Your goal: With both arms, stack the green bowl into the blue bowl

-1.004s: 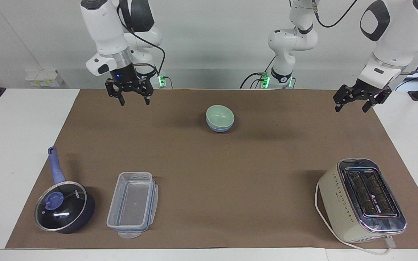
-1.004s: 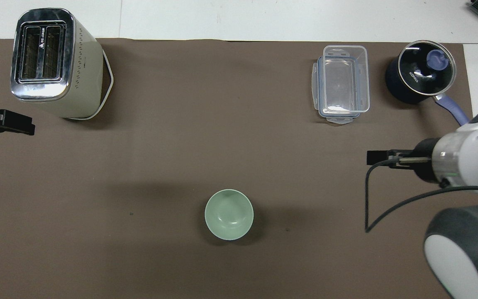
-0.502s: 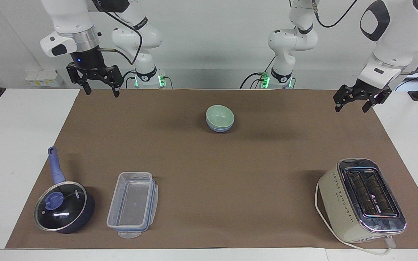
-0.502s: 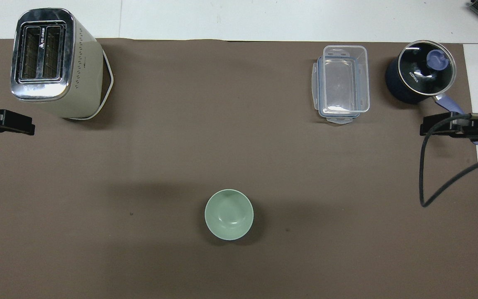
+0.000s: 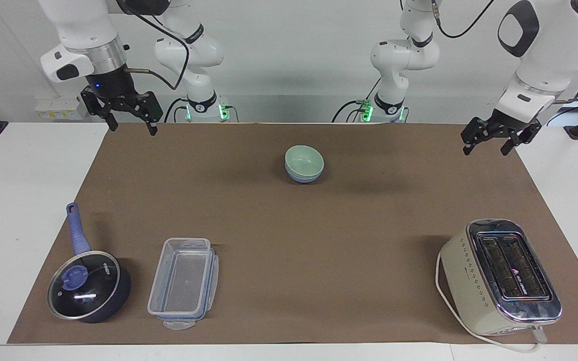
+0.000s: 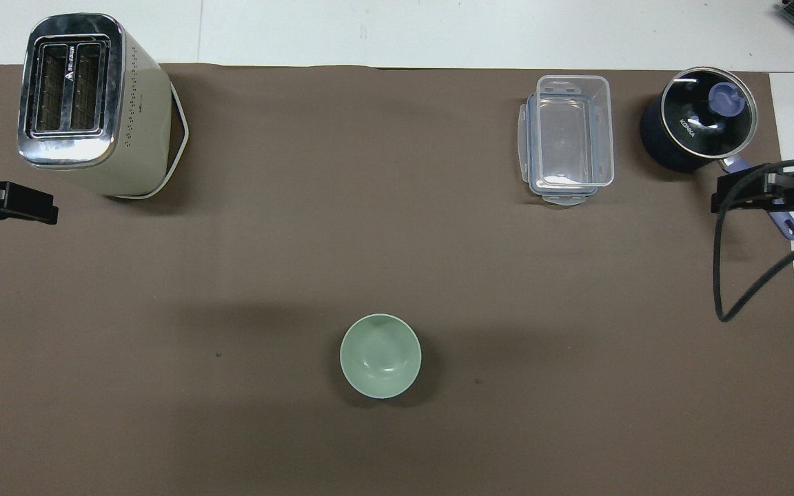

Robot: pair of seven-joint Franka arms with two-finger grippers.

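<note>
Facing view: green bowl (image 5: 304, 159) nested in blue bowl (image 5: 303, 175) mid-bench (image 5: 289, 225), nearer the robots than toaster (image 5: 501, 276), clear container (image 5: 183, 282) and saucepan (image 5: 90, 285). Right hand (image 5: 128, 128) raised over its corner of the mat, fingers spread, empty. Left hand (image 5: 485, 143) raised over its edge, fingers apart, empty.

Matt green bowl (image 5: 304, 158), shiny chrome-topped toaster (image 5: 500, 277), clear plastic container (image 5: 183, 283), glass-lidded saucepan (image 5: 88, 286).
</note>
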